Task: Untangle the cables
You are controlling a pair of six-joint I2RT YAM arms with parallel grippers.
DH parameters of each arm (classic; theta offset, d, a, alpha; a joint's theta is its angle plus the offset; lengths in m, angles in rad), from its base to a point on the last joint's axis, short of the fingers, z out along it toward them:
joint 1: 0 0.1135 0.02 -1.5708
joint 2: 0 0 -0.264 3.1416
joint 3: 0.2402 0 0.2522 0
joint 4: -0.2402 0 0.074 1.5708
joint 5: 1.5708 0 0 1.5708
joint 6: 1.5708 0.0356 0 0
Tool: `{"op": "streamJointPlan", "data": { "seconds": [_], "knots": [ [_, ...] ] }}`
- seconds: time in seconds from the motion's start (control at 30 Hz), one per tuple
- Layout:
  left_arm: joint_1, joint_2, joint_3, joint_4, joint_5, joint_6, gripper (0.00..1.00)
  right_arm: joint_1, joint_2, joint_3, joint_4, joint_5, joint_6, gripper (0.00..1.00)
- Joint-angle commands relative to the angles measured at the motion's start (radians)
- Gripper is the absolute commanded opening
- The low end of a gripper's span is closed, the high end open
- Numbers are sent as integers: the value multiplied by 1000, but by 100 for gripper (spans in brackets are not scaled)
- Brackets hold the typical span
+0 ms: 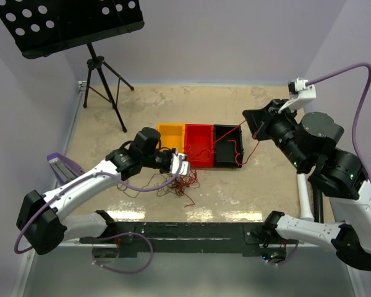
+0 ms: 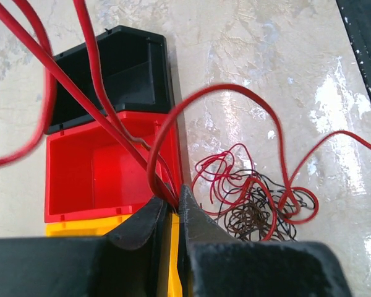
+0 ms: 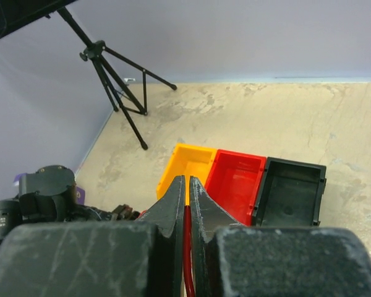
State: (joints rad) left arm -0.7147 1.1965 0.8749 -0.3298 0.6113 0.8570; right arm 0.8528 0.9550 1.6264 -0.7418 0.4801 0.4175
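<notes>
Tangle of cables [image 1: 176,182] lies on the table [image 1: 272,185] just before the red bin [image 1: 198,163]. Left arm [image 1: 86,182] reaches low, left gripper [image 2: 176,199] pinching red strands of it. Right arm [image 1: 315,145] is raised, right gripper [image 3: 187,182] clamped on a red cable [image 3: 187,247] just past the black bin [image 1: 227,162].

Three bins [image 1: 198,126] stand side by side; cables [image 1: 179,184] lie tangled just before them
</notes>
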Motion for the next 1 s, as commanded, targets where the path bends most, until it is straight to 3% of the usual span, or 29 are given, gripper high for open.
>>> {"op": "streamJointPlan", "data": {
  "seconds": [0.0,0.1,0.17,0.27,0.3,0.5,0.63,0.87,0.97],
  "knots": [
    [18,34,-73,-275,-67,-33,14,-20,-61,148,302,134,-34,0],
    [18,37,-79,-267,-6,-35,25,-20,-67,121,311,109,-19,0],
    [18,41,-86,-249,13,-36,26,-20,-79,101,317,100,-8,0],
    [18,60,-86,-198,18,-68,2,-20,-91,82,318,100,3,0],
    [17,66,-85,-193,25,-70,0,-20,-91,82,314,109,3,0],
    [17,52,-91,-199,18,-72,0,-20,-73,118,286,147,-23,0],
    [18,38,-76,-221,5,-79,0,-20,-52,44,306,169,-32,0],
    [23,2,-16,-310,5,-79,11,-20,34,-123,386,227,-57,0],
    [29,-14,33,-353,5,-93,25,-20,73,-172,410,259,-60,0]
  ]
}}
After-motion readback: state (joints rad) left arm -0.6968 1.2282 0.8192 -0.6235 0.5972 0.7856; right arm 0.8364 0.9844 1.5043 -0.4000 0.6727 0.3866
